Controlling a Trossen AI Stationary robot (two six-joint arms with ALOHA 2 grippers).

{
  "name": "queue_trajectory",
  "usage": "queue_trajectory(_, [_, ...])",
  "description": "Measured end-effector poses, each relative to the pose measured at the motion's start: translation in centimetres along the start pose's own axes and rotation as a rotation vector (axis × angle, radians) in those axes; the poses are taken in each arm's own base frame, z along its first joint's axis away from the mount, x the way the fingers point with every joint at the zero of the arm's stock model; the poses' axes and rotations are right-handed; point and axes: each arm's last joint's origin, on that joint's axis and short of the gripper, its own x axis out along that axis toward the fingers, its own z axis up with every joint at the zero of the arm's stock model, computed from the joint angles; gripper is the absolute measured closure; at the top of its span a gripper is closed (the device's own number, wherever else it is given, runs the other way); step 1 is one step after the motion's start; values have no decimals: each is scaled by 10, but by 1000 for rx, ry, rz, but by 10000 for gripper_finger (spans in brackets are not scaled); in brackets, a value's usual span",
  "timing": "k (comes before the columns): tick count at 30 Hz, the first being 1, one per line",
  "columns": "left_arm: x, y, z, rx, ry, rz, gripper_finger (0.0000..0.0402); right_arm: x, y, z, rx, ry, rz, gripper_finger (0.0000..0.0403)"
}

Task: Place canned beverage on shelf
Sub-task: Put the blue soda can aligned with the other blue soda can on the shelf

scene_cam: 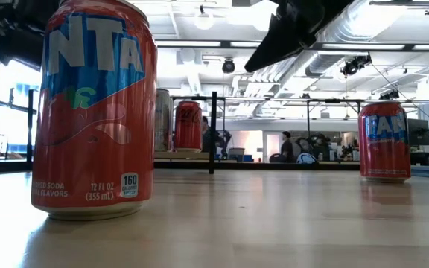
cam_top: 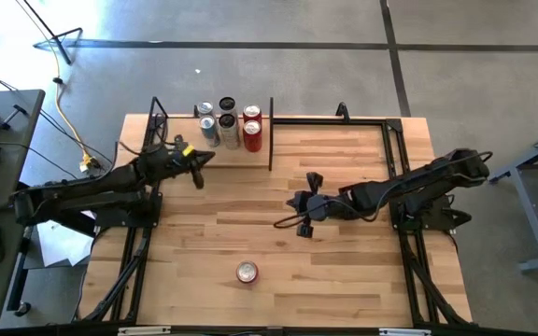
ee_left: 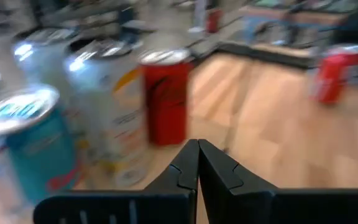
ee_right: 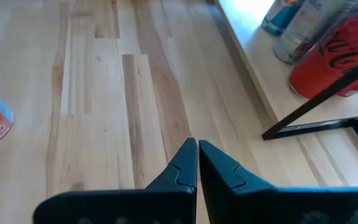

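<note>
The shelf (cam_top: 177,133), a pale board with black rod uprights, stands at the table's far edge, left of centre. Several cans (cam_top: 229,124) stand upright on it, silver, teal and red; the wrist views show them too, the red can (ee_left: 165,94) and the red cola can (ee_right: 332,57). A red soda can (cam_top: 247,272) stands upright on the tabletop near the front edge and fills the low view's left side (scene_cam: 95,112). My left gripper (cam_top: 207,161) is shut, just before the shelf. My right gripper (cam_top: 284,221) is shut, raised over mid-table, and holds nothing.
Another red can (scene_cam: 384,141) stands farther back on the table's right side; my right arm hides it in the high view. A black upright (cam_top: 271,135) marks the shelf's right end. Black frame rails (cam_top: 395,149) run along the table's sides. Bare wood lies between shelf and front can.
</note>
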Motion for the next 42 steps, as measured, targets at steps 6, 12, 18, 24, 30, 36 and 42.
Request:
queue_trajectory(6, [23, 1, -5, -29, 6, 201, 401, 2, -5, 1, 8, 1, -16, 402])
queue_trajectory(12, [43, 5, -13, -74, 4, 286, 401, 2, -5, 1, 2, 1, -19, 402])
queue_trajectory(18, [53, 7, -23, -80, 35, 368, 401, 3, -5, 1, 2, 3, -19, 402])
queue_trajectory(24, [52, 10, -26, -66, 66, 451, 401, 3, -6, 0, -2, 10, -20, 402])
queue_trajectory(30, [47, 11, -24, -62, 65, 505, 401, 3, -6, -1, -5, 17, -21, 402])
queue_trajectory(36, [38, 14, -19, -43, 57, 569, 401, 3, -6, -2, -3, 23, -21, 402])
queue_trajectory(42, [32, 21, -17, -50, 61, 608, 401, 3, -6, -3, -4, 30, -22, 402])
